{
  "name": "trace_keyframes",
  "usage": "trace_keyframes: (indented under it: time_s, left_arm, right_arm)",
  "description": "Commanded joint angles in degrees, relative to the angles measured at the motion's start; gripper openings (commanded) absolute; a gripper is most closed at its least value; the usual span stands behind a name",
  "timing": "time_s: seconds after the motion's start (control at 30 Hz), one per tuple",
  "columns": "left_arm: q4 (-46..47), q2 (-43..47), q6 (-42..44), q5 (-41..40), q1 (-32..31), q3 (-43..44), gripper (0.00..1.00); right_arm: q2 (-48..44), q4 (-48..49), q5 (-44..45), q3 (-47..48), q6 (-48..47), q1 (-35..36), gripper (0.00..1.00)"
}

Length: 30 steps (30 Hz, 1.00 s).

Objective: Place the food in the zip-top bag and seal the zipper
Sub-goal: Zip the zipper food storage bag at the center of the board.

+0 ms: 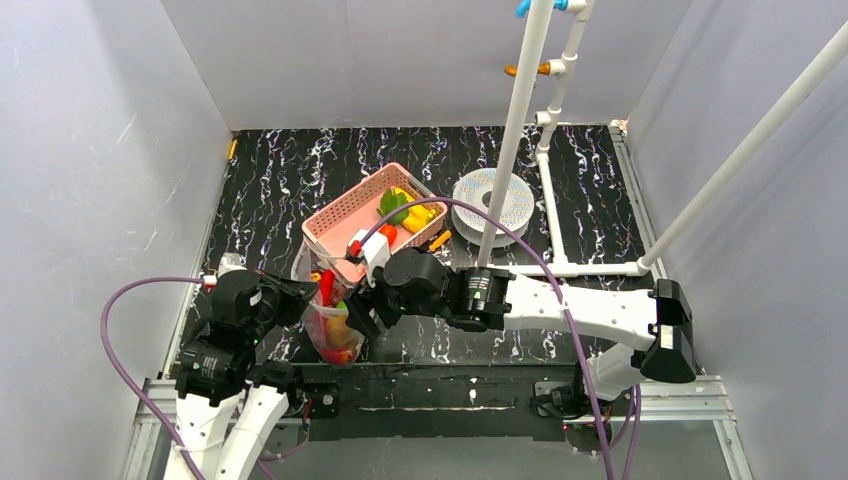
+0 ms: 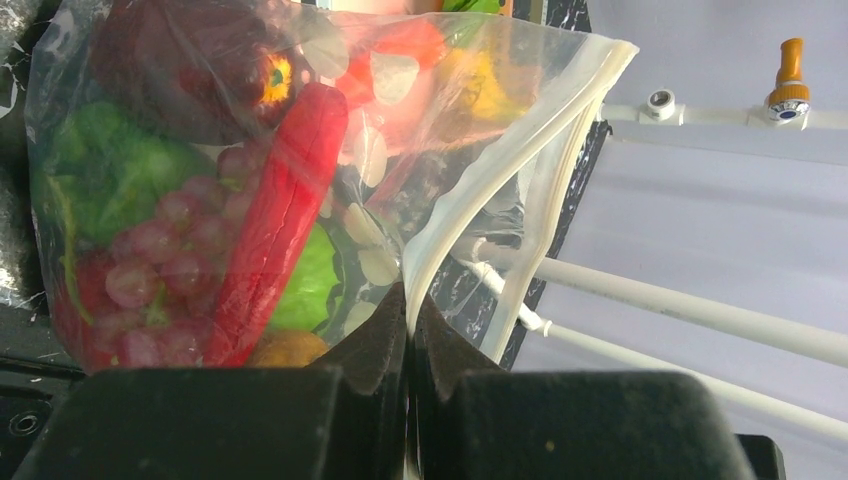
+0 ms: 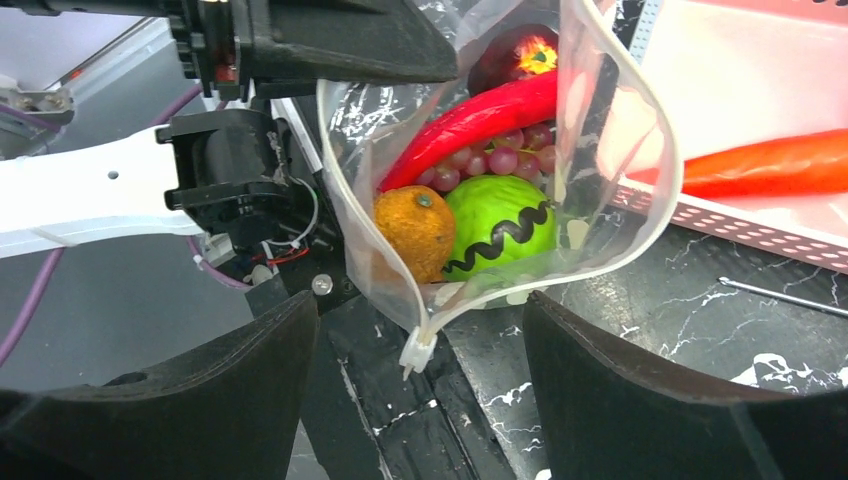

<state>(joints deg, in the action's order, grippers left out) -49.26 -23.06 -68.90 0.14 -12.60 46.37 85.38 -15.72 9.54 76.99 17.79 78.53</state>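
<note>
The left gripper is clamping down on the zip-top bag, jaws pressed together on the zipper at one end of the mouth. The right gripper is hanging spread wide and holding nothing, with the zipper's free end dangling right between its fingers. The bag is sitting loaded near the front edge of the table, between the two grippers and just beside the near corner of the pink basket. Inside, the red chili is slanting across the grapes, with the brown-orange fruit and the striped green melon bunching at the bottom. A carrot is lying over in the basket, so the loading is looking unfinished. The mouth is gaping in a loop toward the right wrist camera. The zipper's long axis is running from the left pinch across to that free end, roughly left to right along the table's near edge. The film is looking thin, floppy and slippery, sagging around its light load. The stiffer closure strip is the place to take hold, and pinching both lips flat at the free end is likely what sealing is calling for. Grabbing the bare film is risking a slip.
</note>
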Motion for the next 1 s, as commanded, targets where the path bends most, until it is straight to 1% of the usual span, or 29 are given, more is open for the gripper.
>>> trace_keyframes:
  time_s: [0.0, 0.13, 0.3, 0.47, 0.53, 0.57, 0.6, 0.67, 0.7, 0.73, 0.8, 0.87, 0.93, 0.97]
  left_arm:
    - [-1.2, 0.3, -0.3, -1.0, -0.1, 1.9, 0.00]
    - [-1.2, 0.2, -0.1, -1.0, -0.1, 1.9, 0.00]
    - [-1.9, 0.2, 0.2, -1.3, -0.1, 2.5, 0.00]
    - [-1.5, 0.2, 0.0, -1.0, -0.1, 2.2, 0.00]
    - [-1.5, 0.0, 0.1, -0.8, -0.1, 2.1, 0.00]
    - [-1.5, 0.0, 0.3, -0.8, -0.1, 2.1, 0.00]
    - [-1.5, 0.0, 0.8, -0.9, -0.1, 2.0, 0.00]
    - [-2.3, 0.0, 2.0, -1.3, -0.1, 2.0, 0.00]
    - [-3.0, 0.0, 2.7, -1.8, -0.1, 2.3, 0.00]
    - [-3.6, 0.2, 3.6, -2.2, -0.1, 2.8, 0.01]
    - [-4.5, 0.5, 6.3, -3.2, -0.1, 4.1, 0.06]
    - [-4.6, 0.7, 11.4, -4.3, -0.1, 6.2, 0.12]
    - [-4.5, 0.3, 18.9, -6.0, -0.1, 8.8, 0.24]
    - [-4.6, -0.1, 22.2, -6.9, -0.1, 10.1, 0.32]
  right_arm:
    - [0.6, 3.8, 0.8, -0.2, -0.6, 1.0, 0.80]
    - [2.1, 3.4, 0.8, 0.0, 0.2, 1.1, 0.73]
    - [1.9, 4.2, 2.8, -1.0, -0.4, 1.7, 0.70]
    - [3.0, 4.4, 4.7, -1.5, -0.6, 1.7, 0.61]
    - [3.7, 5.1, 5.4, -1.3, -1.3, 1.7, 0.55]
    - [4.0, 5.6, 5.6, -1.2, -1.7, 1.7, 0.50]
    - [4.3, 6.3, 5.8, -1.1, -2.3, 1.7, 0.41]
    - [4.6, 8.5, 5.9, -1.8, -5.1, 1.6, 0.11]
    - [4.7, 9.8, 6.1, -2.1, -7.2, 1.6, 0.04]
    - [4.9, 10.6, 6.6, -2.3, -9.5, 1.6, 0.01]
    - [4.5, 11.4, 7.7, -2.2, -14.8, 1.6, 0.01]
    - [3.8, 12.2, 6.5, -2.1, -21.9, 1.2, 0.01]
    - [3.8, 9.4, 2.4, -0.6, -27.9, -0.5, 0.01]
    - [3.9, 7.6, 0.9, 0.4, -29.6, -1.5, 0.01]
